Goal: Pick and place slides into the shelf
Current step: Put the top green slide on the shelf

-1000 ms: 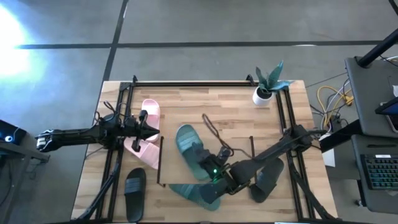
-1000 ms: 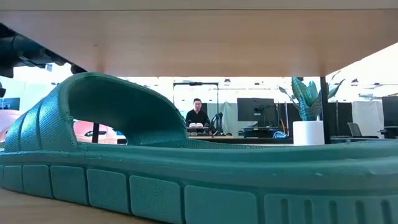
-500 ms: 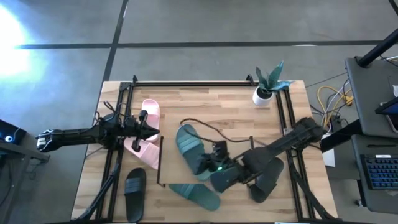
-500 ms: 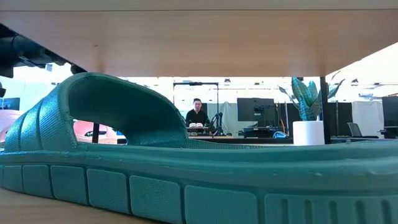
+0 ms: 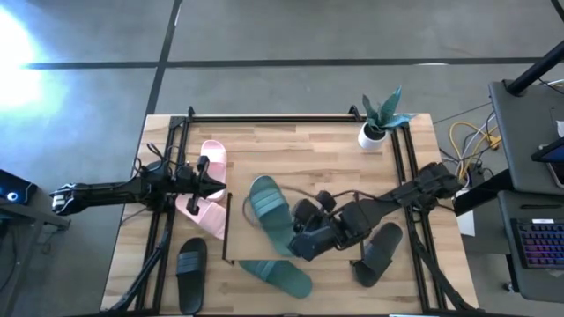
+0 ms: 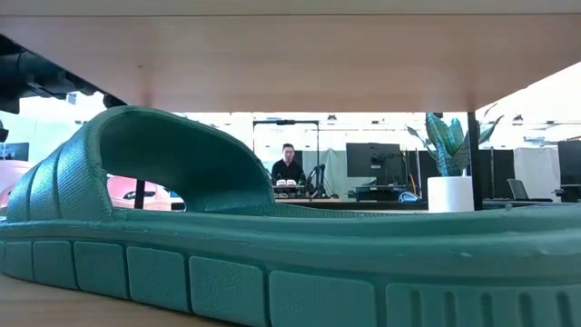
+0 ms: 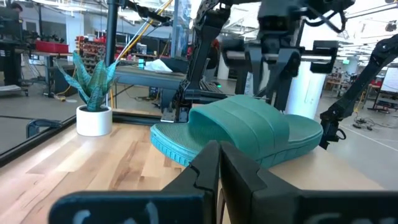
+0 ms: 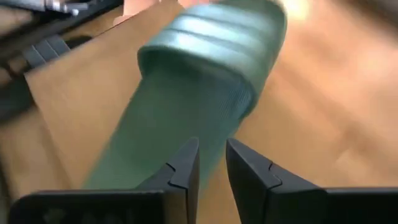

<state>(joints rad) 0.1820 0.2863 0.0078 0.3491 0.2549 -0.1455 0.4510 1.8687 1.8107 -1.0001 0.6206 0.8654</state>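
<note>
1 gripper (image 5: 295,249) beside teal slide (image 5: 269,214)

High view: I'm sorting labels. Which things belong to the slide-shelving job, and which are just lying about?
Job: teal slides, pink slides, black slides, shelf, right tool above a teal slide, left tool by the pink slides.
Lying about: potted plant, cables.

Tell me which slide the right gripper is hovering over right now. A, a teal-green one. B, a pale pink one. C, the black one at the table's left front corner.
A: the right gripper hangs over the heel of the teal-green slide mid-table, and the right wrist view shows that slide past its fingers.
</note>
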